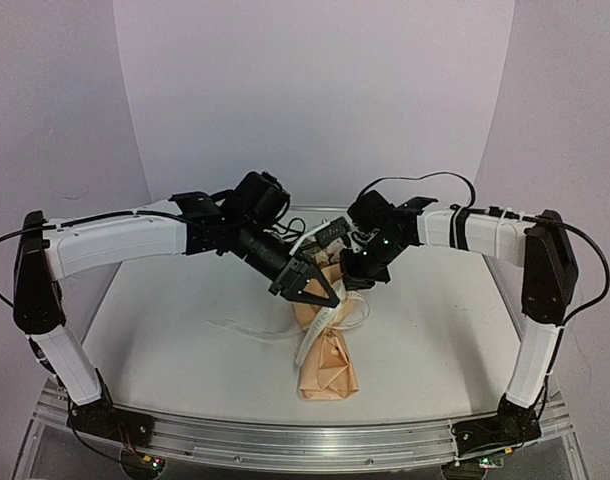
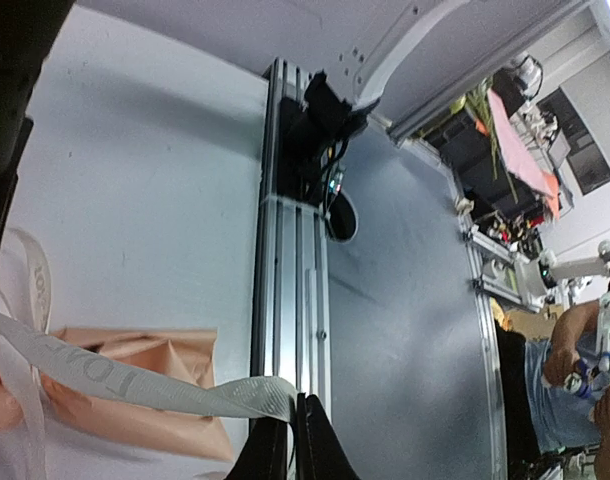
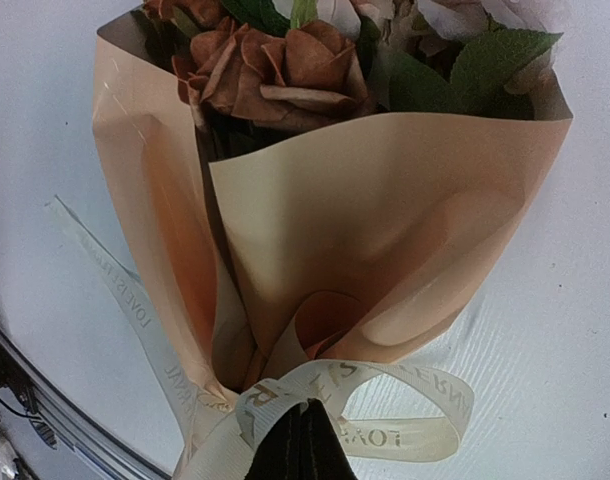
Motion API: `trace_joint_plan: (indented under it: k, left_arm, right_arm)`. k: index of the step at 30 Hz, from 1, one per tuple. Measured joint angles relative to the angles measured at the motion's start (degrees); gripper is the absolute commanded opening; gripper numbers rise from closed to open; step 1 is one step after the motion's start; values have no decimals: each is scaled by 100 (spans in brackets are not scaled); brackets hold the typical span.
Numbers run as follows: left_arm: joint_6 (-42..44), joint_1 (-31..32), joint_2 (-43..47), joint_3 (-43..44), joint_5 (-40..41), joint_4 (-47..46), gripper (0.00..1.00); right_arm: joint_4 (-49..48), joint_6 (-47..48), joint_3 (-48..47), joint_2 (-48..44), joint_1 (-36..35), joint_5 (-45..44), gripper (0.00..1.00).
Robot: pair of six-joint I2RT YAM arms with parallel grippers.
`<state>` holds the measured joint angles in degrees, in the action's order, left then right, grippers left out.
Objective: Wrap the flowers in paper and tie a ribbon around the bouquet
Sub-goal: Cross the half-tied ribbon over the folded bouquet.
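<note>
1. White tabletop (image 1: 155, 320), backed by a pale curved wall, is where everything is laid. The bouquet (image 1: 326, 365) is found at its middle, partly hidden beneath the two wrists.
2. The left gripper (image 2: 293, 428) is seen with its jaws pressed together on a flat run of the ribbon (image 2: 115, 372), which is stretched out away from the bundle.
3. The right gripper (image 3: 305, 418) is likewise closed, its jaws pinched on a ribbon loop right at the bouquet's neck.
4. Two separate parts of the ribbon are judged to be held so that a knot or bow can be pulled snug. One strand is tensioned outward while the loop is pinned at the wrap.
5. The paper (image 3: 385, 220) is shown as a peach-tan cone, with one flap overlapped across the other and gathered tightly where the ribbon circles it.
6. The flowers (image 3: 285, 70) are visible at the wide end as rusty-brown rose-like heads, pale blooms and green leaves, partly cut off by the frame edge.
7. A loose ribbon tail is seen lying on the tabletop beside the cone, with faint lettering printed along it.
8. Wrapping is judged done. Tying appears well advanced, though whether the knot is finished cannot be told.
</note>
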<state>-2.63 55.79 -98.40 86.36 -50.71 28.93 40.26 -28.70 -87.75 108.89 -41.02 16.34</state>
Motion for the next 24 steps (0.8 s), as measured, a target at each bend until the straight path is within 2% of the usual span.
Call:
trace_joint_plan:
  k: [6, 9, 14, 17, 20, 24]
  left_arm:
    - [-1587, 142, -408, -250, -117, -2780, 5]
    - [-2055, 252, -567, -496, 169, -3819, 6]
    - [-2736, 395, -686, -1373, 813, -5532, 12]
    - [-2697, 517, -920, -1557, 1148, -5932, 13]
    - [-2442, 730, -1070, -1557, 1417, -5838, 15]
    - [-2218, 972, -1120, -1737, 2013, -5795, 11]
  right_arm:
    - [-2, -14, -27, 40, 120, 462, 0]
    - [-27, -10, -30, 45, 160, 666, 0]
    - [-46, 1, -30, 45, 240, 985, 0]
    - [-58, 19, -30, 45, 277, 1127, 0]
    - [-58, 23, -30, 45, 296, 1216, 0]
    - [-84, 21, 8, 30, 306, 1273, 0]
